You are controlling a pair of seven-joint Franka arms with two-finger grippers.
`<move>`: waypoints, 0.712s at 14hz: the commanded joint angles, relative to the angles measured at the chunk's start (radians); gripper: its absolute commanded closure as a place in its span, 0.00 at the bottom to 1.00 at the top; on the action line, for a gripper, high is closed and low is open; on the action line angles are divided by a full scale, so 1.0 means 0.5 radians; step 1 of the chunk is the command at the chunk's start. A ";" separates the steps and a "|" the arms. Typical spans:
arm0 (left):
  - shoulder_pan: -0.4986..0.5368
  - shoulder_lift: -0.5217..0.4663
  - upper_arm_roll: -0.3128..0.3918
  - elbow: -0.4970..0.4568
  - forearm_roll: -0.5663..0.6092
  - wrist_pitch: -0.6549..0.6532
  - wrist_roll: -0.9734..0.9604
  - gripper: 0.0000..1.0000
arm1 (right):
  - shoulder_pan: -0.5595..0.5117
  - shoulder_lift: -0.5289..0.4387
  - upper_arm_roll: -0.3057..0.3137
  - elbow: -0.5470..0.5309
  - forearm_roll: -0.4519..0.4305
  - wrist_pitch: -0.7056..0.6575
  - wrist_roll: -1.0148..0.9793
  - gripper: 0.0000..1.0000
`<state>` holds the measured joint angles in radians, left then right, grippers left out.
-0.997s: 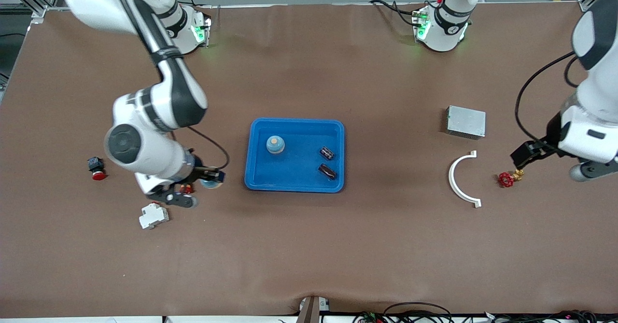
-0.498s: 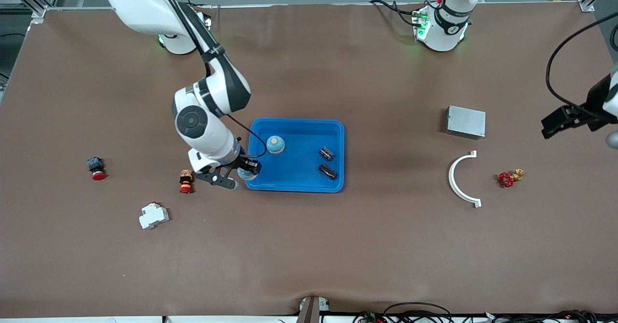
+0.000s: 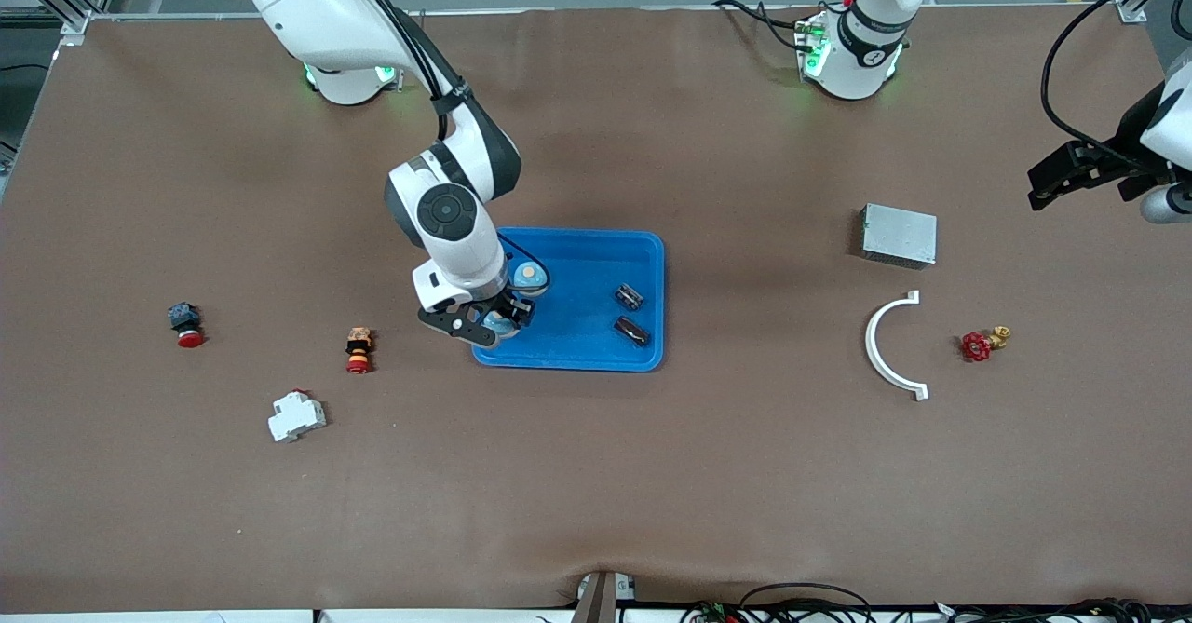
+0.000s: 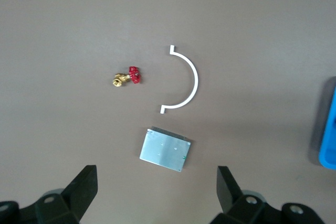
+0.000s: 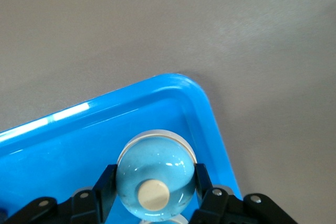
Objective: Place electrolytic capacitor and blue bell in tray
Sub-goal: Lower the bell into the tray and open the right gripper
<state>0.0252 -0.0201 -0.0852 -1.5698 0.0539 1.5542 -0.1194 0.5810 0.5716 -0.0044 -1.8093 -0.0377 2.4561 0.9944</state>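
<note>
The bright-blue tray (image 3: 596, 246) lies at the table's middle. In it are a blue bell (image 3: 532, 276) and two dark electrolytic capacitors (image 3: 630, 296), (image 3: 631, 330). My right gripper (image 3: 499, 324) is shut on a second blue bell (image 5: 153, 181) and holds it over the tray's corner (image 5: 197, 98) toward the right arm's end, nearer the front camera. My left gripper (image 4: 156, 195) is open and empty, up in the air over the left arm's end of the table near the grey metal box (image 4: 165, 149).
A grey metal box (image 3: 898, 235), a white curved piece (image 3: 880, 344) and a red-and-brass valve (image 3: 978, 345) lie toward the left arm's end. A red button switch (image 3: 186, 324), an orange-red button (image 3: 358, 349) and a white breaker (image 3: 296, 415) lie toward the right arm's end.
My right gripper has carried the blue bell from beside the orange-red button to over the tray's corner. My left arm has risen away from the valve and pulled back.
</note>
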 commanded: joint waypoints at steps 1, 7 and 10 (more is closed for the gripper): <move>-0.020 -0.086 0.023 -0.051 -0.099 -0.013 0.033 0.00 | 0.025 0.062 -0.022 0.008 -0.053 0.107 0.082 1.00; -0.023 -0.092 0.014 -0.027 -0.105 -0.050 0.049 0.00 | 0.077 0.173 -0.025 0.066 -0.060 0.174 0.168 1.00; -0.026 -0.083 0.014 -0.024 -0.105 -0.050 0.082 0.00 | 0.071 0.188 -0.025 0.066 -0.059 0.181 0.168 1.00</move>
<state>0.0175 -0.0478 -0.0856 -1.5747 0.0176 1.5410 -0.1047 0.6087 0.6496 -0.0050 -1.7974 -0.0399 2.5426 1.0486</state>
